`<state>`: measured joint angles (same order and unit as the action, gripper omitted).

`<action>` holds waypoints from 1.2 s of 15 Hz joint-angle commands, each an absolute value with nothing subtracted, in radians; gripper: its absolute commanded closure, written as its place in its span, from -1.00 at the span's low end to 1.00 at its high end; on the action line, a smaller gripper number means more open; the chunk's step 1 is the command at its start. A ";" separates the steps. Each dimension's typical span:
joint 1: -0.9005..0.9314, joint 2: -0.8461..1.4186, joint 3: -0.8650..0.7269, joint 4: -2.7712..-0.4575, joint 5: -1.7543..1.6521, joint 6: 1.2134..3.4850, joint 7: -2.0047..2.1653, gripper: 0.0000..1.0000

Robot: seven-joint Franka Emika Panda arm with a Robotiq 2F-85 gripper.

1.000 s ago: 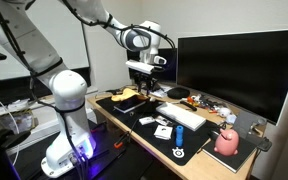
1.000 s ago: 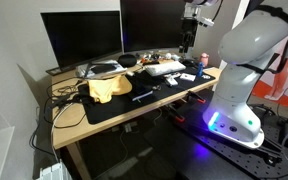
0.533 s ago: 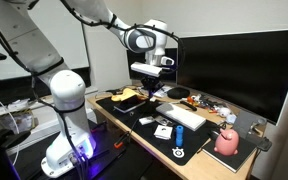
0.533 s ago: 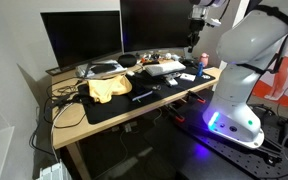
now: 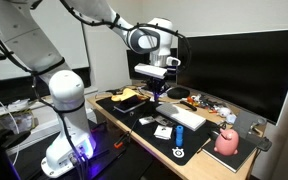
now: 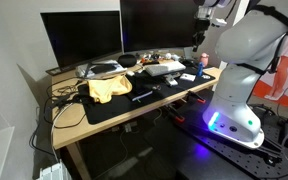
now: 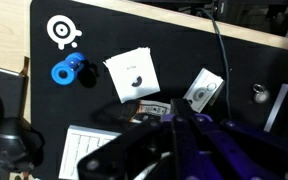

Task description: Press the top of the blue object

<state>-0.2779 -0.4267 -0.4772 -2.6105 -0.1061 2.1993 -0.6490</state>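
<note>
The blue object (image 7: 69, 70) stands on the black desk mat (image 7: 184, 45), close to the mat's white round logo (image 7: 62, 31). It also shows as a small blue upright item in both exterior views (image 5: 181, 134) (image 6: 200, 66). My gripper (image 7: 172, 124) hangs well above the desk with its fingers pressed together and nothing between them. It is off to one side of the blue object and does not touch it. In both exterior views the gripper (image 5: 156, 90) (image 6: 197, 40) sits high over the desk's middle.
A white keyboard (image 5: 181, 115), a pink rounded object (image 5: 227, 142), a yellow cloth (image 5: 129, 98) and small white cards (image 7: 134, 75) lie on the desk. A large dark monitor (image 5: 234, 65) stands behind. Cables and clutter crowd the back of the desk.
The gripper's fingers have closed from partly open to shut. The arm has shifted sideways and slightly down over the desk.
</note>
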 commanded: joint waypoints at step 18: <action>-0.352 -0.209 -0.501 -2.521 -0.066 2.386 -0.559 0.98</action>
<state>-0.3383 -0.2088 -0.5162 -2.5208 -0.0686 2.3880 -0.5580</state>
